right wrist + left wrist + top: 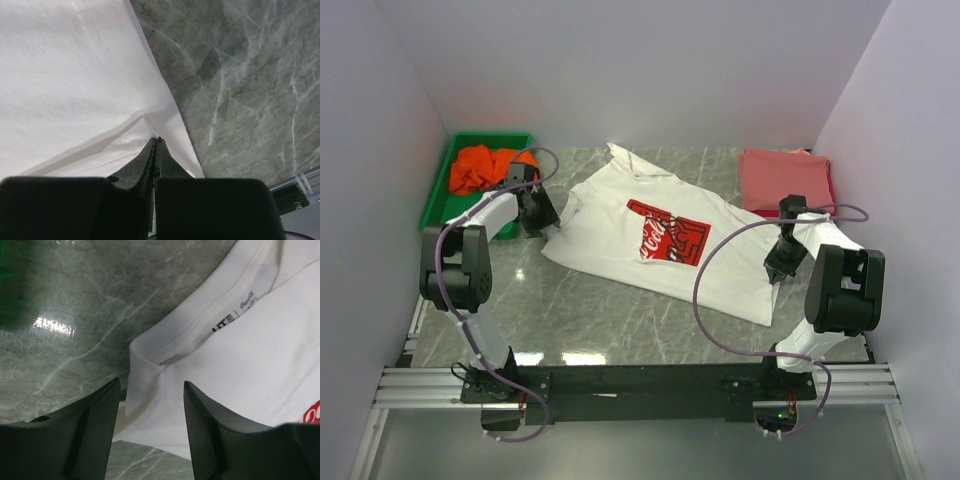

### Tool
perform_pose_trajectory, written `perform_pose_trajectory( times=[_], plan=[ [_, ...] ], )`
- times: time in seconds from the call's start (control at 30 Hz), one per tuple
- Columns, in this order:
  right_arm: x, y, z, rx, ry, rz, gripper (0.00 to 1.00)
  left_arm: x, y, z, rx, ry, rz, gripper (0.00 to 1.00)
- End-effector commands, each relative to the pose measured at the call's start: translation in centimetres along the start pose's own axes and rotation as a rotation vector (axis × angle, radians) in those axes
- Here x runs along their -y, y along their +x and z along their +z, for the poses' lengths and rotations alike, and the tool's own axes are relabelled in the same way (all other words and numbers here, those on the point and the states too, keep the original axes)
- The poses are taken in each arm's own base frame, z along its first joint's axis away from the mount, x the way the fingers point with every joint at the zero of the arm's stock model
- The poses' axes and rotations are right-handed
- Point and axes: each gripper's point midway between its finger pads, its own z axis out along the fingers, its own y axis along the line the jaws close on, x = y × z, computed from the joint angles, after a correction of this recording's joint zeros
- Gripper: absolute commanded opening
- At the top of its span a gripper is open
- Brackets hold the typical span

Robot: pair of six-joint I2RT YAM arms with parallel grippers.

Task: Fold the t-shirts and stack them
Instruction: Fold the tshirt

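The white t-shirt point(660, 240) with a red square chest print lies spread on the marble table. My left gripper point(535, 215) is open at the shirt's left corner near the collar. In the left wrist view point(151, 385) its jaws straddle the white cloth point(240, 355) with the neck label showing. My right gripper point(778, 268) is at the shirt's right edge. In the right wrist view point(156, 139) it is shut on a raised fold of the white cloth point(70, 75). An orange t-shirt point(485, 168) lies crumpled in the green tray. A folded salmon-pink t-shirt point(783, 178) lies at the back right in a red tray point(833, 190).
The green plastic tray point(438, 195) stands at the back left against the wall. White walls close in the table on the left, back and right. Bare marble point(600, 310) shows in front of the shirt. Purple cables loop from both arms.
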Motion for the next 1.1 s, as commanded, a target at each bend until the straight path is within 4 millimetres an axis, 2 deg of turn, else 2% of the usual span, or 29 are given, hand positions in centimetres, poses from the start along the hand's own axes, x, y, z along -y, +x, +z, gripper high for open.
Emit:
perform_pose_trajectory(
  times=[0.0,0.3,0.33,0.5,0.93,1.07],
  plan=[
    [0.8,-0.3,-0.5,0.029,0.018,0.020,0.00,0.1,0.2,0.9,-0.005,-0.006,0.034,0.58],
    [0.9,0.0,-0.3,0.025,0.016,0.019,0.00,0.0,1.7,2.6,-0.047,-0.049,0.054,0.56],
    [0.9,0.0,-0.3,0.026,0.015,0.018,0.00,-0.7,1.3,2.7,-0.023,-0.090,0.052,0.56],
    [0.9,0.0,-0.2,0.024,0.018,0.013,0.00,-1.0,0.6,2.1,0.019,-0.115,0.036,0.53],
    [0.9,0.3,0.1,0.012,0.020,0.005,0.00,-1.7,0.7,2.6,0.022,-0.149,0.021,0.46],
    [0.9,0.3,0.2,0.008,0.024,0.004,0.00,-1.8,0.2,2.0,0.044,-0.157,0.018,0.41]
  ],
)
